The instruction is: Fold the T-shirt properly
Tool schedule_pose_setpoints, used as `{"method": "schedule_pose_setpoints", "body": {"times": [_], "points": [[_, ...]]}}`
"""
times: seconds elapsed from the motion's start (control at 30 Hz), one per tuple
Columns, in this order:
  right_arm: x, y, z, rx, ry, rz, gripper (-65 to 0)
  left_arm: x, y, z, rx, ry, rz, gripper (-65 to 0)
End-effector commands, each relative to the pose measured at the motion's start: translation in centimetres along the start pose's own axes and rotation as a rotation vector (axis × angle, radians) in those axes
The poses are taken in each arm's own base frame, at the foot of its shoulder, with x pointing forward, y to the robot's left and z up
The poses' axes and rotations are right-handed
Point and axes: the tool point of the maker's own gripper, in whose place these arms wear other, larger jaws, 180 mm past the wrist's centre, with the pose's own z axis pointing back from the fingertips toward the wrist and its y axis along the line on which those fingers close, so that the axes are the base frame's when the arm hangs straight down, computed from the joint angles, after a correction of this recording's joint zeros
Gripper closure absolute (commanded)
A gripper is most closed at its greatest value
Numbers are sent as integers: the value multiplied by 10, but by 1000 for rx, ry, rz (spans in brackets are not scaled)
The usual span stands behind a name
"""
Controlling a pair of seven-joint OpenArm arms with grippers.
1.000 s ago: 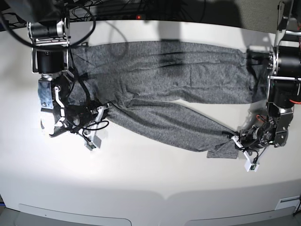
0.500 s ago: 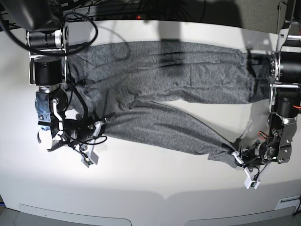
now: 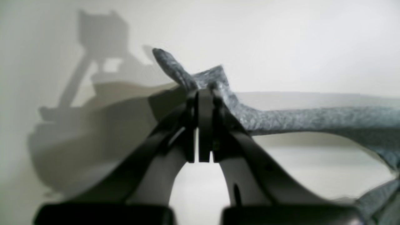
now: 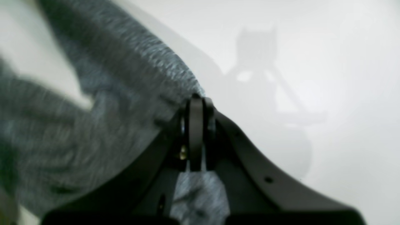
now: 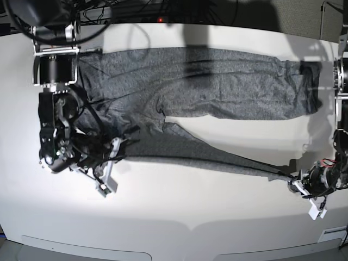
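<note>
The heather-grey T-shirt [image 5: 217, 87] lies spread across the back half of the white table [image 5: 179, 217]. Its lower part is drawn into a long, thin, taut band between the two grippers. In the base view my right gripper [image 5: 116, 145] sits at the left, shut on the band's left end. My left gripper [image 5: 298, 184] is at the far right near the front, shut on the band's right end. The left wrist view has the left gripper [image 3: 200, 93] pinching a cloth corner [image 3: 187, 75], lifted off the table. In the right wrist view the right gripper [image 4: 195, 103] clamps a grey fold [image 4: 109, 93].
Dark cables [image 5: 136, 11] and a small red light run along the table's back edge. The table's curved front edge [image 5: 190, 228] lies below the cloth. The arms' bodies stand over the left and right ends of the shirt.
Both grippers have pulled apart and toward the table's front. The left one went far right. The lower band of cloth between them has stretched long, thin and straight.
</note>
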Motion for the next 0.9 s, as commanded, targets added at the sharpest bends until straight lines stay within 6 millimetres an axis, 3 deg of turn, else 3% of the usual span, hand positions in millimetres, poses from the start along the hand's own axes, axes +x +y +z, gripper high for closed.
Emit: {"method": "schedule_pose_setpoints", "body": {"times": [0.0, 0.4, 0.67, 0.87], "points": [[19, -4, 12, -21, -61, 31, 0, 29, 3, 14, -6, -66, -6, 0], [-3, 40, 37, -25, -98, 114, 0, 11, 25, 41, -48, -16, 38, 0], [-16, 42, 57, -31, -124, 62, 0, -17, 15, 59, -42, 15, -108, 0], [-26, 39, 68, -34, -145, 11, 0, -26, 8, 80, -25, -25, -123, 0]]}}
